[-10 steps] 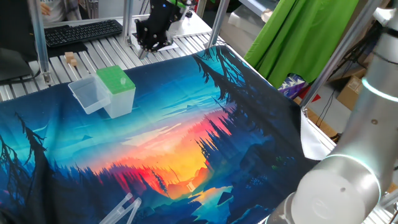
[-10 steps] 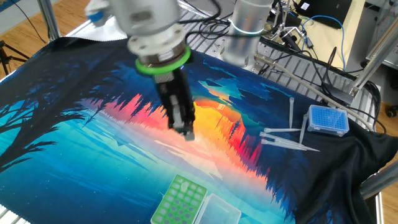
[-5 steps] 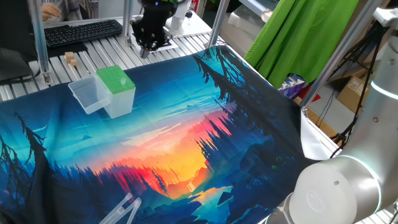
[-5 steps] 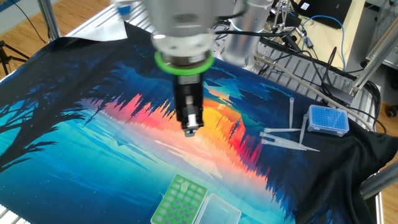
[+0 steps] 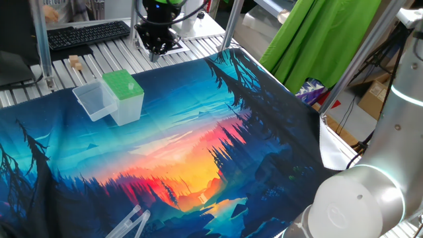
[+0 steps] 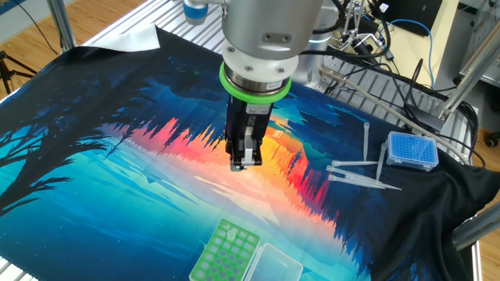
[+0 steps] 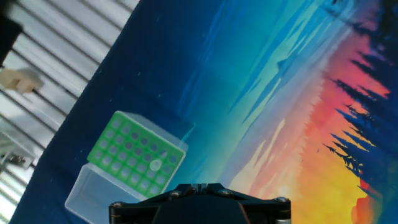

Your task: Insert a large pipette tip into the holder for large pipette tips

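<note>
The holder (image 5: 123, 92) has a bright green perforated top, frosted sides and its clear lid (image 5: 94, 100) hinged open. It also shows in the other fixed view (image 6: 225, 251) and the hand view (image 7: 135, 155). One whitish pipette tip (image 7: 155, 165) stands in a hole of it. Several slender loose tips (image 6: 355, 176) lie on the cloth beside a blue box. My gripper (image 6: 245, 161) hangs above the blue part of the cloth, close to the holder and well away from the loose tips. Its fingers are together, and I see nothing between them. It shows far back in the one fixed view (image 5: 157, 51).
A small blue tip box (image 6: 412, 151) sits at the cloth's right. A pair of clear tubes (image 5: 132, 221) lies at the near edge of the one fixed view. A keyboard (image 5: 86, 33) and metal frame posts (image 5: 41, 39) stand behind the holder. Cables (image 6: 391, 70) run along the slatted table.
The gripper has turned about its axis. The holder and the loose tips have not moved.
</note>
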{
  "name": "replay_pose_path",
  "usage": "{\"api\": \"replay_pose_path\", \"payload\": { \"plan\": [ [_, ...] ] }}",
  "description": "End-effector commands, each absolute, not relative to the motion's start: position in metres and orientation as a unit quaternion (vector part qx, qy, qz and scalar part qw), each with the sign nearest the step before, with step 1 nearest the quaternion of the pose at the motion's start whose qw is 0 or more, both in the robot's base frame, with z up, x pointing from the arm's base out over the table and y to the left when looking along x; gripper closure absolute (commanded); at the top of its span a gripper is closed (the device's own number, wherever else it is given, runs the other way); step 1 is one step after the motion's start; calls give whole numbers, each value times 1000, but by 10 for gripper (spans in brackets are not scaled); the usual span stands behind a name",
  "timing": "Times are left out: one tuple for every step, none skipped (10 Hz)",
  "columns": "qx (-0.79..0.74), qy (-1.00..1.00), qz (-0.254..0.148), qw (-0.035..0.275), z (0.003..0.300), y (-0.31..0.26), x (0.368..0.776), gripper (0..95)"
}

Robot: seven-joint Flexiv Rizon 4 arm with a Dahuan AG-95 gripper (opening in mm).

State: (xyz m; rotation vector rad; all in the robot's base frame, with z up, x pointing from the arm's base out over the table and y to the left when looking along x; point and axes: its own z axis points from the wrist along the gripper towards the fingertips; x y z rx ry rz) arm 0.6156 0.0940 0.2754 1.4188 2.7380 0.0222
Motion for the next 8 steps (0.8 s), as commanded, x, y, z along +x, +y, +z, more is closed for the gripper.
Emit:
{"api": "replay_pose_path", "payload": {
  "plan": [
    [462,886,27,17,275,93,614,950],
    [463,886,27,17,275,93,614,950],
    [462,886,27,18,275,93,614,950],
    [462,886,27,18,275,94,614,950],
    [463,886,28,17,275,94,614,950],
    [459,888,28,18,274,95,613,950],
    [457,889,26,20,274,95,613,950],
    [462,886,24,21,274,95,613,950]
  ]
}}
